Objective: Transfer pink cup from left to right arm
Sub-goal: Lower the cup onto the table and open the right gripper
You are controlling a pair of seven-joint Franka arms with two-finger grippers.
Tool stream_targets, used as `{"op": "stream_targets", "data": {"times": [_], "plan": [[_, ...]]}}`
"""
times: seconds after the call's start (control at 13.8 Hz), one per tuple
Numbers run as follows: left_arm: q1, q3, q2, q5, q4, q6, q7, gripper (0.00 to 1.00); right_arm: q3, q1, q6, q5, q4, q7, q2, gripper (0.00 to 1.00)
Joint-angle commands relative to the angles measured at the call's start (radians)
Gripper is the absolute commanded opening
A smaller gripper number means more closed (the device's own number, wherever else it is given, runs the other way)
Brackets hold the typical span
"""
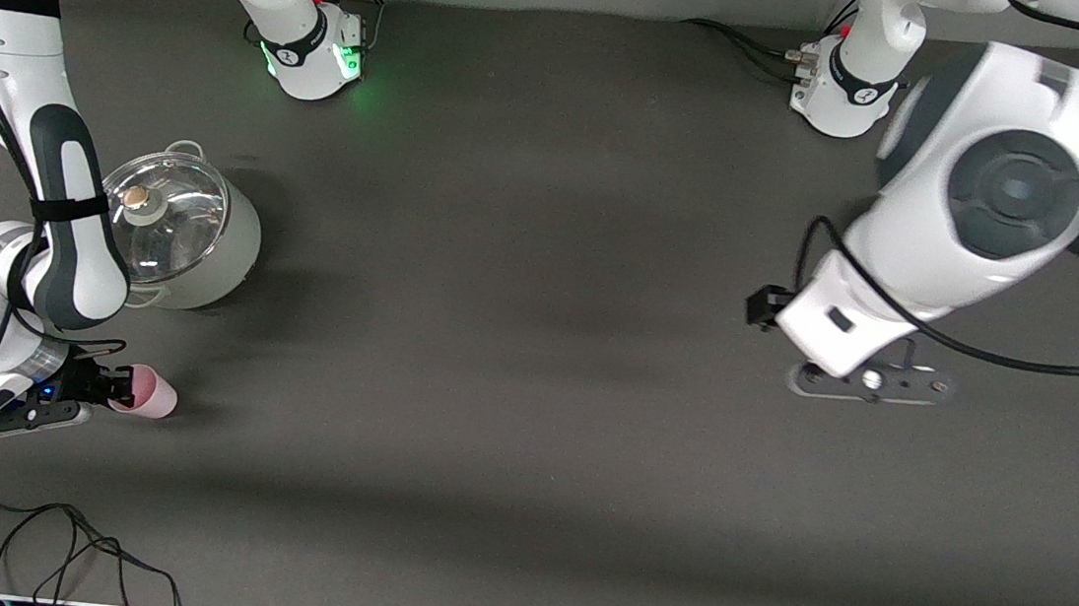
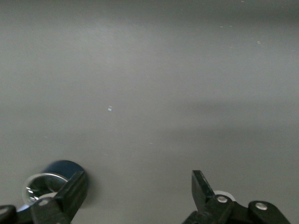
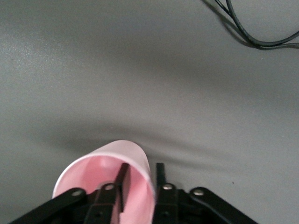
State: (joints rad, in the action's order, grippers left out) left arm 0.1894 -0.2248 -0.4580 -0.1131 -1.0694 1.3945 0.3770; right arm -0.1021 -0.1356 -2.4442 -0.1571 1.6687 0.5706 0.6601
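The pink cup (image 1: 150,394) is seen at the right arm's end of the table, nearer to the front camera than the grey lidded pot (image 1: 185,229), standing upright. Its wall is straddled by the right gripper (image 1: 117,388), one finger inside the mouth and one outside (the rim (image 3: 140,158) sits between the two black fingers (image 3: 160,179)); whether the wall is pinched or just released cannot be told. The left gripper (image 2: 135,196) is moving, spread wide, over the table (image 1: 536,342) at the left arm's end, empty.
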Motion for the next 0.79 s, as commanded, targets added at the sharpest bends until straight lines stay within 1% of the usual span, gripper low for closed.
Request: {"op": "stream_targets", "data": {"times": [0.0,0.07,0.14,0.36,0.43,0.58,0.72], "plan": [[-0.073,-0.004,0.048,-0.005,-0.047,-0.026,-0.078,1.0,-0.001,-0.007,0.06,-0.024,-0.012,0.021,-0.023,0.96],[-0.088,-0.004,0.054,-0.005,-0.049,-0.041,-0.079,1.0,-0.002,-0.005,0.082,-0.022,-0.024,0.021,-0.034,0.97],[-0.106,-0.005,0.058,-0.003,-0.047,-0.067,-0.081,1.0,-0.008,-0.004,0.131,-0.022,-0.039,0.026,-0.048,0.97],[-0.133,-0.005,0.071,0.003,-0.04,-0.117,-0.121,1.0,-0.025,-0.007,0.354,-0.006,-0.118,0.029,-0.114,0.98],[-0.136,-0.002,0.073,0.001,-0.043,-0.136,-0.121,1.0,-0.048,0.005,0.417,-0.006,-0.136,0.022,-0.14,0.98],[-0.149,-0.004,0.071,0.003,-0.041,-0.15,-0.121,1.0,-0.06,0.011,0.505,-0.004,-0.139,0.0,-0.218,0.98],[-0.168,-0.005,0.073,0.004,-0.041,-0.15,-0.122,1.0,-0.057,0.014,0.579,-0.002,-0.141,-0.092,-0.295,0.98]]}}
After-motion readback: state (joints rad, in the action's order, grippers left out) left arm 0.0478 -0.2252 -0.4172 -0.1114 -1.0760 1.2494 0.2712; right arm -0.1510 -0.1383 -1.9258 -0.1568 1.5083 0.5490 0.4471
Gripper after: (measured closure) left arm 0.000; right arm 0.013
